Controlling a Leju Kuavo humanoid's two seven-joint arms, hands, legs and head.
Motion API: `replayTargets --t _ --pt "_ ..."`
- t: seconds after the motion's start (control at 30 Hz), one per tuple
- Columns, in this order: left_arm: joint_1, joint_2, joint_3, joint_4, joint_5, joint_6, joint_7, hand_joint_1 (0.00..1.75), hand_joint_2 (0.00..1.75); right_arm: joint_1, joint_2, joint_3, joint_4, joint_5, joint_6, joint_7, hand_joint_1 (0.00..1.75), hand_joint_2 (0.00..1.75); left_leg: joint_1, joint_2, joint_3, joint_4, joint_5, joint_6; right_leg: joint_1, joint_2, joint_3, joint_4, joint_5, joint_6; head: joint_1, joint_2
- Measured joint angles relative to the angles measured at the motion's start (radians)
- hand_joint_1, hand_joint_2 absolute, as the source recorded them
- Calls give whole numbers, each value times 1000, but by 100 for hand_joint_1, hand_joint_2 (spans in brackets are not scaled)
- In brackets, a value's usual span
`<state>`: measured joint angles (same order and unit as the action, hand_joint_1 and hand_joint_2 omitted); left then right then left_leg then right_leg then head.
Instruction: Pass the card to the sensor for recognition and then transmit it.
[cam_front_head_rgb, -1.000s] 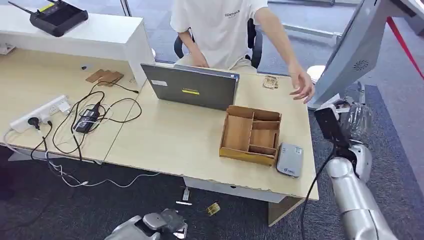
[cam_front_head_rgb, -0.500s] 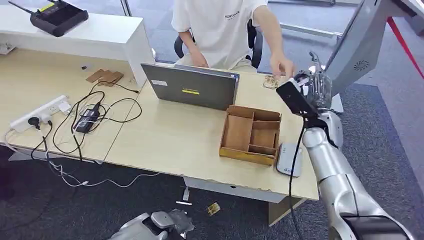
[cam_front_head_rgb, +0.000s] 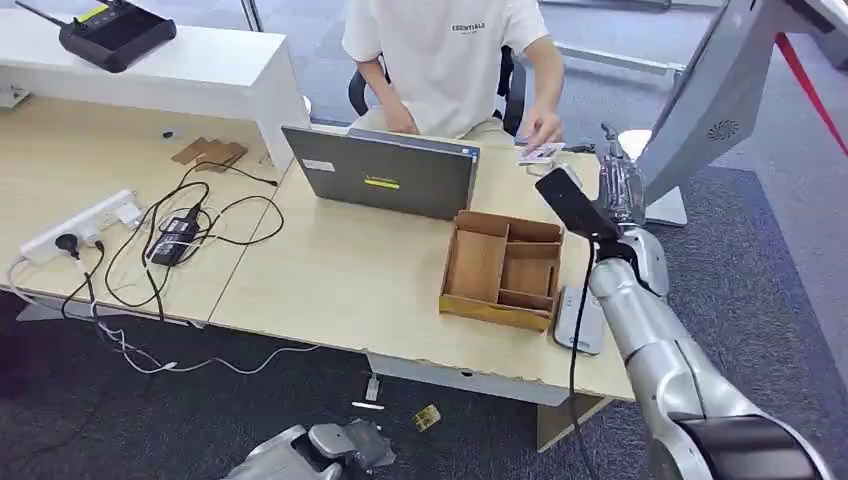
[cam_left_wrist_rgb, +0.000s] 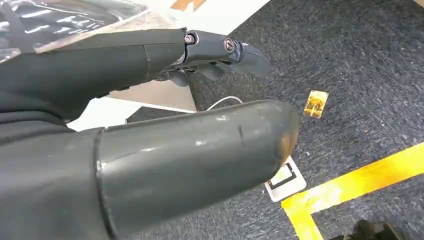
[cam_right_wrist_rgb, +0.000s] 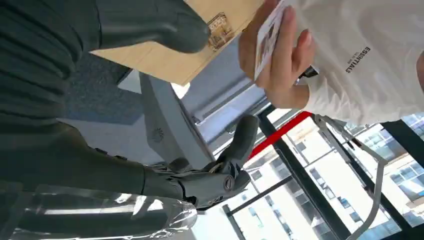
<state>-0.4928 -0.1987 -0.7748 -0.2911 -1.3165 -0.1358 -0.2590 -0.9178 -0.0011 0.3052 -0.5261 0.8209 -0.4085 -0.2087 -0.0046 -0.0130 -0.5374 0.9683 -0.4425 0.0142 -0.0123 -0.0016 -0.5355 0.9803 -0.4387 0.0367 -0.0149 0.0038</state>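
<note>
Right hand (cam_front_head_rgb: 622, 188) hovers with fingers spread, holding nothing, just beside the card (cam_front_head_rgb: 540, 153) pinched in a person's hand (cam_front_head_rgb: 543, 131) (left hand (cam_left_wrist_rgb: 150, 130) hangs idle, holding nothing). Closing early could fumble the card.

Bright, even daylight — soft shadows, sharp head view, close wrist foregrounds blurred.

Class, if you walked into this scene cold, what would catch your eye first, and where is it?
The robot's right hand is raised at the desk's far right corner, fingers apart, near a seated person's hand drawing away a card. Next, the grey laptop mid-desk, with the wooden organiser tray in front of it.
</note>
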Motion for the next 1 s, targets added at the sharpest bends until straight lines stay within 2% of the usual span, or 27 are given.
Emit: replayTargets --t 0.17,0.23,0.3,0.4,0.47,0.57,0.67,0.8,1.0 --pt "-1 0 -6 0 4 0 -2 0 0 1 -5 0 14 -32 -7 -15 0 175 0 0 0 0 0 0 0 0 0 0 0 0 0 0" --pt "-1 0 -8 0 10 0 0 0 0 1 -9 0 13 -91 28 -34 0 175 0 1 0 0 0 0 0 0 0 0 0 0 -1 0" --pt "-1 1 -8 0 18 0 5 0 0 2 -12 -6 10 -193 116 -52 0 175 0 1 0 0 0 0 0 0 0 1 0 0 0 0" --pt "-2 4 -9 0 31 0 11 0 0 10 -23 -19 -23 -359 305 -63 0 175 0 1 0 0 0 0 0 0 0 0 0 0 0 0" --pt "-2 6 -9 0 39 1 15 0 0 22 -36 -25 -59 -457 406 -63 0 175 0 0 0 0 0 0 0 0 0 0 0 0 0 0" --pt "-2 11 -10 0 52 4 23 0 0 57 -63 -28 -143 -565 512 -45 0 175 0 0 1 0 0 0 0 0 0 0 0 0 0 0" --pt "-3 18 -10 1 60 11 28 0 0 111 -93 -28 -240 -639 571 -13 0 175 0 0 0 0 0 0 0 0 0 0 0 0 0 0" --pt "-3 27 -10 1 71 17 34 0 0 200 -126 -27 -363 -660 629 7 0 175 0 1 0 0 0 0 0 0 0 0 0 0 0 0" --pt "-4 37 -10 1 74 22 37 0 0 329 -163 -14 -536 -585 691 5 0 175 0 0 1 0 0 0 0 0 0 0 0 0 0 0"
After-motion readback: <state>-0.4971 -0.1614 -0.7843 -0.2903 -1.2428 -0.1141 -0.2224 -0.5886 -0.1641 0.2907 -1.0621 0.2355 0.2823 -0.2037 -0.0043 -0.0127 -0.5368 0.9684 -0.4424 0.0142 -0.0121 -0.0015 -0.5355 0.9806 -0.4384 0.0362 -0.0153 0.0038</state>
